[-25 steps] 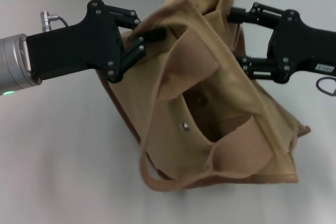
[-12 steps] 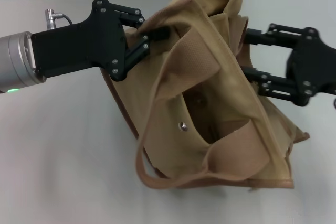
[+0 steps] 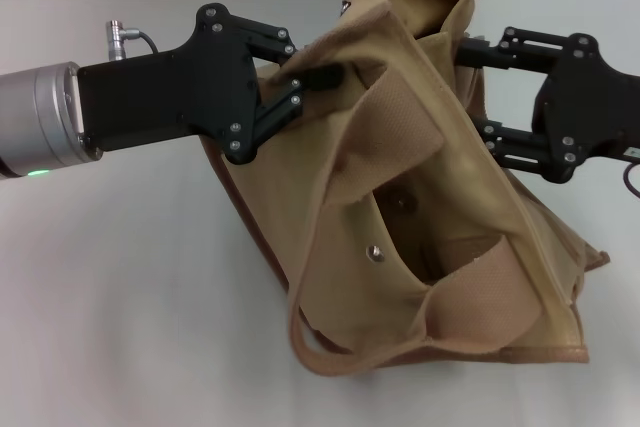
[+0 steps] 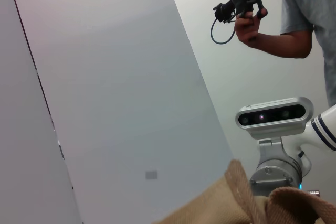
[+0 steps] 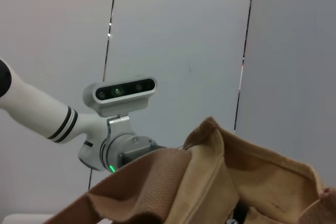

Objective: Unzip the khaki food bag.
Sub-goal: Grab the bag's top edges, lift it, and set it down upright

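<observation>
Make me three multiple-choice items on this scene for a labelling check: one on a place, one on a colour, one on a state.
1. Where does the left tool grip the bag?
A. its upper left side
B. its bottom edge
C. its near handle

2. What colour is the bag?
A. blue
B. khaki
C. black

3. How is the bag's top?
A. zipped flat
B. gaping open
C. folded under

Key: 1 A, the left tool's fingers pinch fabric at the upper left. 2 B, tan canvas shows in every view. 3 B, the inside is visible between the left tool and the right tool.

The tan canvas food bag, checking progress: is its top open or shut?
Open: the tan canvas food bag gapes, its dark inside visible in the head view.
</observation>
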`<state>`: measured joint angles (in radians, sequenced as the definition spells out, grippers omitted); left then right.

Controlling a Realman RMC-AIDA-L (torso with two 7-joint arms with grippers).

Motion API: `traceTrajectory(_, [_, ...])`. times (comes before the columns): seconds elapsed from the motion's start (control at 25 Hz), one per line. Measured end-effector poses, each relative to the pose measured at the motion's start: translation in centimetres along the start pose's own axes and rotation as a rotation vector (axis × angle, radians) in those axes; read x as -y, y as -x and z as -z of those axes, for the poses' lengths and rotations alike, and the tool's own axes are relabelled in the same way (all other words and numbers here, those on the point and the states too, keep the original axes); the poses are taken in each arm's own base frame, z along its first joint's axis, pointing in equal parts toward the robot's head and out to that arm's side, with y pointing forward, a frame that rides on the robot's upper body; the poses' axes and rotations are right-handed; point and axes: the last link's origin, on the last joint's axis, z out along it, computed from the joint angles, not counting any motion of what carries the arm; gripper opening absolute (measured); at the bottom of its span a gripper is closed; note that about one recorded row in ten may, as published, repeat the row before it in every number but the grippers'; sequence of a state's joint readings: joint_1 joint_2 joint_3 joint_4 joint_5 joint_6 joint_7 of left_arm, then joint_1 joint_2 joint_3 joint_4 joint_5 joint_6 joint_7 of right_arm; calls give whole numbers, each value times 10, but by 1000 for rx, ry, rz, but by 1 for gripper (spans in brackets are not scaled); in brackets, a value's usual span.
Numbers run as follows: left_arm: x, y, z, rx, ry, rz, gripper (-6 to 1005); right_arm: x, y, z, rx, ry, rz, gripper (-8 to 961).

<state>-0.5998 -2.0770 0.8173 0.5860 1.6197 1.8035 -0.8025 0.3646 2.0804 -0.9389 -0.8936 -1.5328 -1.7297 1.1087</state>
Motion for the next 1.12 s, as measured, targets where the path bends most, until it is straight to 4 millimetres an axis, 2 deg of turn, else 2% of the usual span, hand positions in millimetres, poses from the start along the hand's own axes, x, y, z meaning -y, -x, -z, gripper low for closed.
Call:
traceTrajectory(0.36, [2, -2, -1, -11, -6, -5, 69, -7, -2, -6, -22, 53, 58, 617])
traceTrajectory(0.68, [4, -2, -3, -12, -8, -1, 68, -27, -4, 10, 61, 52, 114, 556])
traceTrajectory(1.12, [3, -2, -8, -10, 16, -1, 68, -10, -6, -3, 19, 12, 121, 541])
